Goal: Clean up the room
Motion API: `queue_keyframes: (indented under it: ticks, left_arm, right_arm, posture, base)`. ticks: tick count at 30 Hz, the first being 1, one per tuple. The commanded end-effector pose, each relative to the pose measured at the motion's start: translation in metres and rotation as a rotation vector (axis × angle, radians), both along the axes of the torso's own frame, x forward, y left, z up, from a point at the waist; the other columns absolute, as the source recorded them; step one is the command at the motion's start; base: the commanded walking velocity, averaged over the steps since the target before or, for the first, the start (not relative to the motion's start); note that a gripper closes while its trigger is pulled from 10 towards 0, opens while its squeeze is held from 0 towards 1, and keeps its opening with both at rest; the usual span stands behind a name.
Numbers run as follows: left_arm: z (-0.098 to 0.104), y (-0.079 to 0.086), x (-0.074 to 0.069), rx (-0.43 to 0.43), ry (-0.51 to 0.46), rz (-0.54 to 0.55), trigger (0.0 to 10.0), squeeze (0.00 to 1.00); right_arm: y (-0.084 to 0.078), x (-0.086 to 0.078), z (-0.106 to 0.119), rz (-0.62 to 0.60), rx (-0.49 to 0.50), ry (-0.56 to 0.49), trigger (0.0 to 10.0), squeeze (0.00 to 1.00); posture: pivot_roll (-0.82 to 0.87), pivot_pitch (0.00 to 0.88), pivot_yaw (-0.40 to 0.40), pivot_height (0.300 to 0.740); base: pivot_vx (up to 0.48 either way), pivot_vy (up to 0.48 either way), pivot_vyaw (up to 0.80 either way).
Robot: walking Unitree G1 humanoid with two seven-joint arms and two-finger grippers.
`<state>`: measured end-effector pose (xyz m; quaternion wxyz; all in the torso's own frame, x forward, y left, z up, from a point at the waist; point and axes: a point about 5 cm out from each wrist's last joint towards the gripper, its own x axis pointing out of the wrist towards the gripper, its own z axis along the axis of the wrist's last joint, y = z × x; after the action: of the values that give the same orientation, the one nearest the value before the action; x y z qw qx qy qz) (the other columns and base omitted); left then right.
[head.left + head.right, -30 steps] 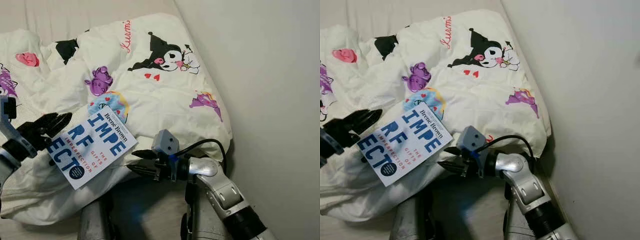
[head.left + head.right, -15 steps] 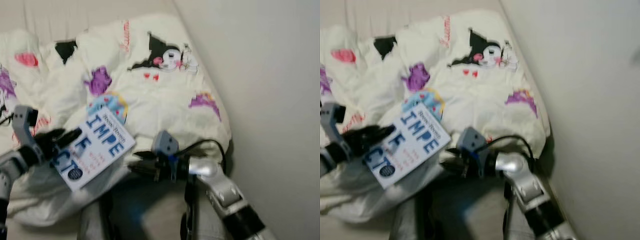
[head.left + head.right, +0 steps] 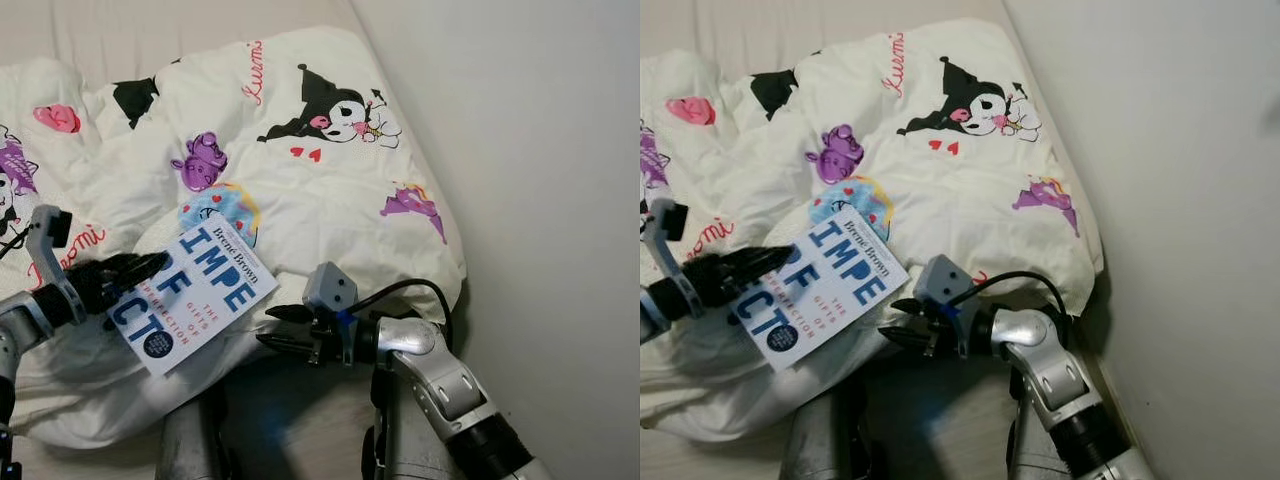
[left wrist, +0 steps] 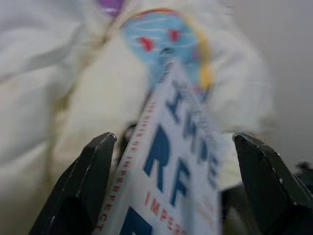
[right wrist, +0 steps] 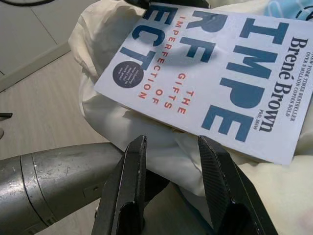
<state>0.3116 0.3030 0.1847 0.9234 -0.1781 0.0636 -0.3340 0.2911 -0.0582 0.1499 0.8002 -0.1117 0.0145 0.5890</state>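
On the cream duvet (image 3: 330,190), printed with cartoon figures and a blue donut, lies a white paperback book (image 3: 192,296) with large blue letters and the author line "Brené Brown"; rests near the duvet's lower edge, just below the donut print, turned at a diagonal. At the book's left end, the left gripper (image 3: 125,272), fingers spread apart on either side of the cover's edge; in the left wrist view, one black finger (image 4: 85,188) to each side of the book (image 4: 168,186), contact not clear enough to tell. Below and to the right of the book, close to its corner but apart from it, the right gripper (image 3: 285,327), pointed toward the book, its two fingers a little apart and empty; in the right wrist view, both fingers (image 5: 128,191) in front of a fold of duvet under the book (image 5: 215,78). To the right, a plain pale wall (image 3: 540,150). Under the duvet's edge, light wood floor (image 5: 44,103).
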Motion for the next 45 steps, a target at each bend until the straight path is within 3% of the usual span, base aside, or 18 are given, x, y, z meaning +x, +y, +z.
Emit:
queue_keyframes:
  ticks: [1,5,6,7,8,9,10,11,12,13,20,23,26,31,33,36,40,45]
  left_arm:
    - [-0.009,-0.001,-0.005,0.003,0.053,-0.055,10.0,1.00]
    - [-0.013,-0.002,-0.008,0.021,0.079,-0.088,10.0,0.95]
    - [-0.014,-0.001,-0.010,0.030,0.082,-0.097,10.0,0.84]
    - [-0.016,-0.001,-0.011,0.045,0.091,-0.111,10.0,0.64]
    - [-0.016,-0.001,-0.011,0.045,0.091,-0.111,10.0,0.64]
    - [-0.018,-0.002,-0.013,0.070,0.106,-0.128,9.9,0.44]
    - [-0.023,-0.003,-0.015,0.114,0.130,-0.146,8.2,0.18]
    - [-0.029,-0.003,-0.016,0.160,0.153,-0.145,4.3,0.06]
    - [-0.033,-0.002,-0.016,0.190,0.165,-0.142,4.3,0.06]
    - [-0.037,-0.002,-0.016,0.223,0.165,-0.128,0.2,0.00]
    - [-0.037,0.001,-0.010,0.252,0.131,-0.053,0.0,0.00]
    - [-0.022,0.007,0.000,0.201,0.036,0.047,0.0,0.00]
    - [-0.016,0.008,0.002,0.181,0.011,0.059,0.0,0.00]
    - [0.010,0.001,0.004,0.019,-0.096,0.032,0.0,0.00]
    - [0.031,-0.016,-0.005,-0.172,-0.181,-0.084,0.0,0.00]
    - [0.038,-0.024,-0.011,-0.235,-0.210,-0.138,0.0,0.00]
    - [0.066,-0.054,-0.037,-0.519,-0.320,-0.280,0.0,0.00]
    - [0.076,-0.077,-0.059,-0.570,-0.308,-0.444,0.0,0.00]
  right_arm:
    - [0.001,-0.006,-0.006,0.022,-0.004,0.029,10.0,0.00]
    - [0.001,-0.006,-0.006,0.024,-0.005,0.029,10.0,0.00]
    - [0.001,-0.006,-0.006,0.025,-0.007,0.029,10.0,0.00]
    - [0.001,-0.006,-0.006,0.026,-0.009,0.030,10.0,0.00]
    - [0.001,-0.006,-0.006,0.026,-0.009,0.030,10.0,0.00]
    - [0.001,-0.006,-0.006,0.027,-0.010,0.031,10.0,0.00]
    - [0.001,-0.007,-0.006,0.028,-0.012,0.031,10.0,0.00]
    - [0.002,-0.007,-0.006,0.029,-0.014,0.031,10.0,0.00]
    - [0.002,-0.007,-0.006,0.029,-0.014,0.030,10.0,0.00]
    - [0.002,-0.007,-0.006,0.029,-0.014,0.030,10.0,0.00]
    - [0.002,-0.006,-0.006,0.026,-0.012,0.028,10.0,0.00]
    - [0.001,-0.004,-0.005,0.020,-0.011,0.026,10.0,0.00]
    - [0.001,-0.004,-0.005,0.019,-0.011,0.026,10.0,0.00]
    - [0.002,-0.003,-0.005,0.018,-0.010,0.023,10.0,0.00]
    - [0.003,-0.003,-0.004,0.023,-0.008,0.018,10.0,0.00]
    - [0.004,-0.003,-0.003,0.025,-0.007,0.017,10.0,0.00]
    - [0.003,-0.003,0.000,0.047,-0.005,0.017,10.0,0.00]
    - [0.003,-0.007,0.001,0.077,-0.009,0.031,10.0,0.00]
  posture:
    - [0.03,0.392,-0.029,0.546]
    - [0.03,0.393,-0.031,0.546]
    - [0.03,0.393,-0.031,0.546]
    - [0.03,0.394,-0.033,0.546]
    - [0.03,0.394,-0.033,0.546]
    - [0.03,0.394,-0.034,0.546]
    - [0.04,0.393,-0.033,0.546]
    - [0.03,0.394,-0.033,0.546]
    - [0.03,0.394,-0.034,0.546]
    - [0.03,0.394,-0.034,0.546]
    - [0.03,0.394,-0.032,0.546]
    - [0.03,0.392,-0.032,0.546]
    - [0.03,0.390,-0.031,0.546]
    - [0.04,0.382,-0.030,0.546]
    - [0.03,0.369,-0.030,0.546]
    - [0.03,0.359,-0.030,0.546]
    - [0.02,0.338,-0.037,0.546]
    - [0.02,0.322,-0.045,0.546]
  base:
    - [0.000,0.000,0.00]
    - [0.000,0.000,0.00]
    - [0.000,0.000,0.00]
    - [0.000,0.000,0.00]
    - [0.000,0.000,0.00]
    - [0.000,0.000,0.00]
    - [0.000,0.000,0.00]
    - [0.000,0.000,0.00]
    - [0.000,0.000,0.00]
    - [0.000,0.000,0.00]
    - [0.000,0.000,0.00]
    - [0.000,0.000,0.00]
    - [0.000,0.000,0.00]
    - [0.000,0.000,0.00]
    - [0.000,0.000,0.00]
    - [0.000,0.000,0.00]
    - [0.000,0.000,0.00]
    - [0.000,0.000,0.00]
